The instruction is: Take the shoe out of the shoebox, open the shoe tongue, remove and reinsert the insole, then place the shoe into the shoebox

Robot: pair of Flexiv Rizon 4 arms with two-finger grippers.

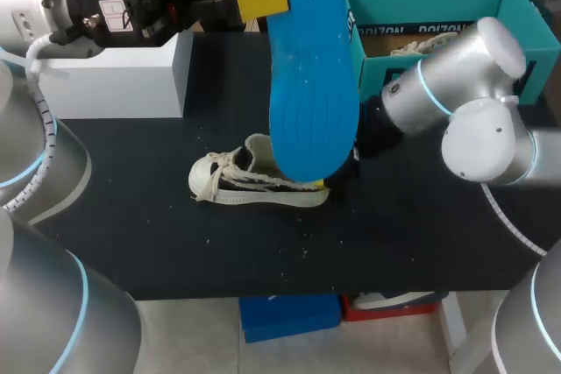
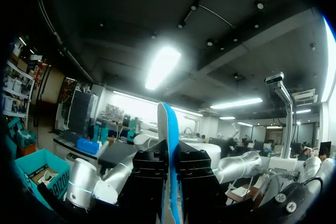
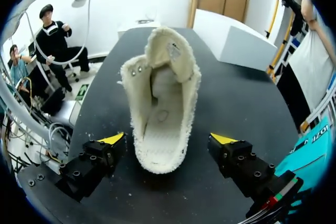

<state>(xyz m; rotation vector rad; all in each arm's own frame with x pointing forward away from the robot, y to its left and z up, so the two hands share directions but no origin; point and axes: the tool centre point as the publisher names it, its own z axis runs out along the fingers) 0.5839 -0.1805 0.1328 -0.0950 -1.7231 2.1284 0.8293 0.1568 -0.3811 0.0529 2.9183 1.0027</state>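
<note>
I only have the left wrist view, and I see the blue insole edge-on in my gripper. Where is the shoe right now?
Observer: The shoe sits on the black table. In the head view the lower end of the insole overlaps its heel end.
Operator: Where is the right gripper?
Observer: The right gripper is open at the heel, one finger on each side, neither touching.
Operator: Is anything inside the shoe?
Observer: The right wrist view looks into the opening, and there is no insole in it.

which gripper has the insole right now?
Left gripper: shut on the blue insole. Right gripper is open, straddling the shoe without touching.
</note>
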